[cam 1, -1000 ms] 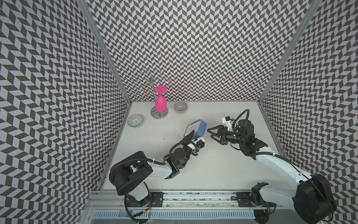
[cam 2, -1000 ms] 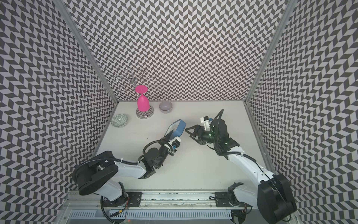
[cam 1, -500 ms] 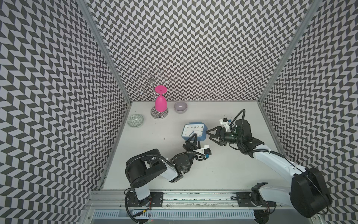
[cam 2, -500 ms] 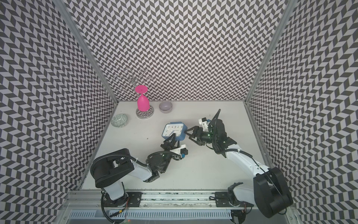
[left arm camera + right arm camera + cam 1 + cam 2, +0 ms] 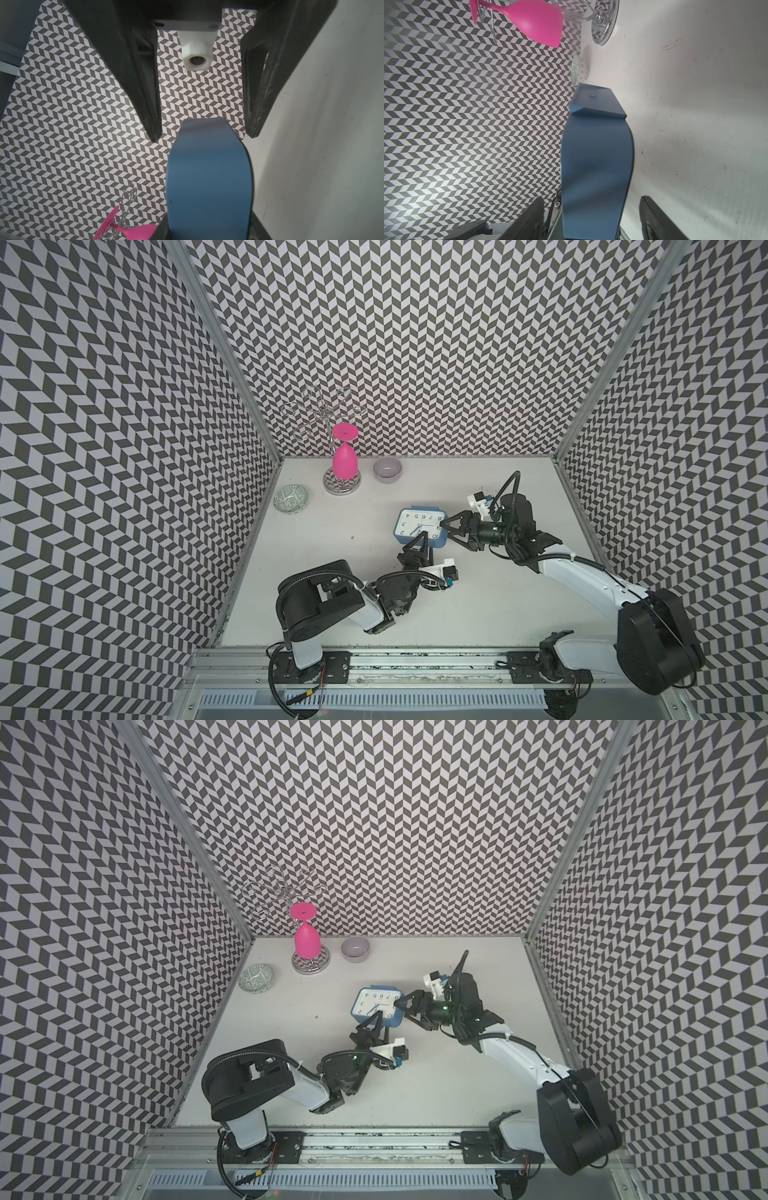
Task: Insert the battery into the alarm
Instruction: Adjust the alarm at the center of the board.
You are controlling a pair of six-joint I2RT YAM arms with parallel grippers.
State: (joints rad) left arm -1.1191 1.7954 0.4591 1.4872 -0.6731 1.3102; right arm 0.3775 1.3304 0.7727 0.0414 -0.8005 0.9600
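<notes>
Alarm (image 5: 419,527) dial-up between both parted end effectors: left (image 5: 423,537); right (image 5: 446,531); only the left gripping.

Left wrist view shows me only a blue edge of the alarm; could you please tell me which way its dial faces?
Observer: In both top views the alarm has its dial facing up.
Operator: Thank you. Where is the right pincer?
Observer: The right pincer straddles the alarm's side by the numeral 9, with its jaws open.
Operator: Is the battery showing anywhere?
Observer: No view shows the battery.
</notes>
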